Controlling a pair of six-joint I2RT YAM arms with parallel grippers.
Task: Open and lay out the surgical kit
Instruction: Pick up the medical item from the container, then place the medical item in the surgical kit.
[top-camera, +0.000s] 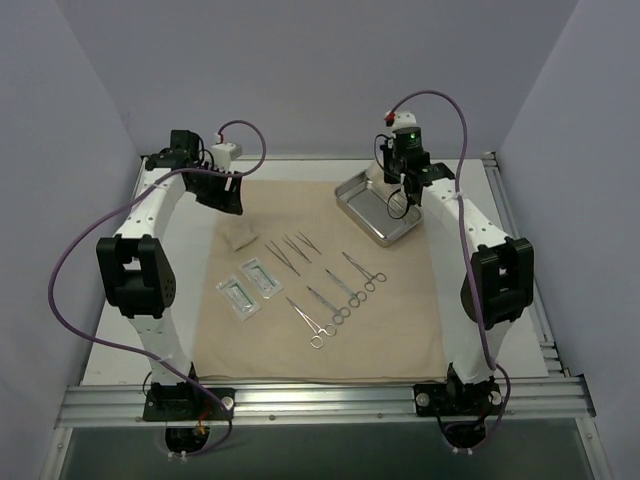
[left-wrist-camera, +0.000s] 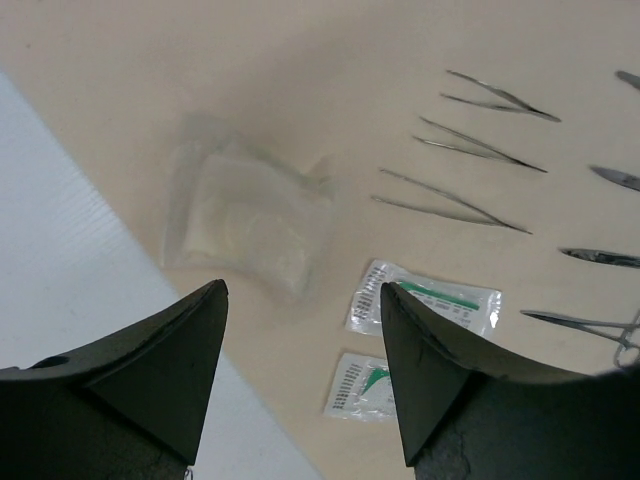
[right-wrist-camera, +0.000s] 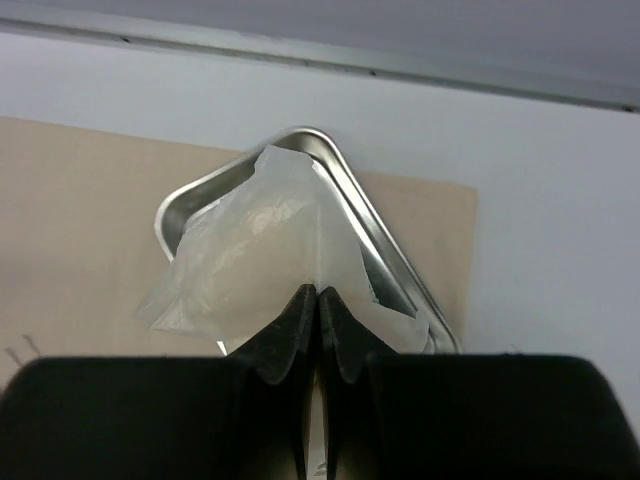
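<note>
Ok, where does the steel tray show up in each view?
Top external: steel tray at the far right corner of the beige cloth, below the right gripper.
Left wrist: not in view.
Right wrist: centre, partly behind the translucent packet the gripper pinches.
Shared landmark: the beige cloth, in all three.

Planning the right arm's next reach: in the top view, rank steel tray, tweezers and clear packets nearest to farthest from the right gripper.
1. Steel tray, directly under the right gripper, which pinches a gauze pack.
2. Tweezers, left of it, mid-scene.
3. Clear packets, farther left, lower in view.
</note>
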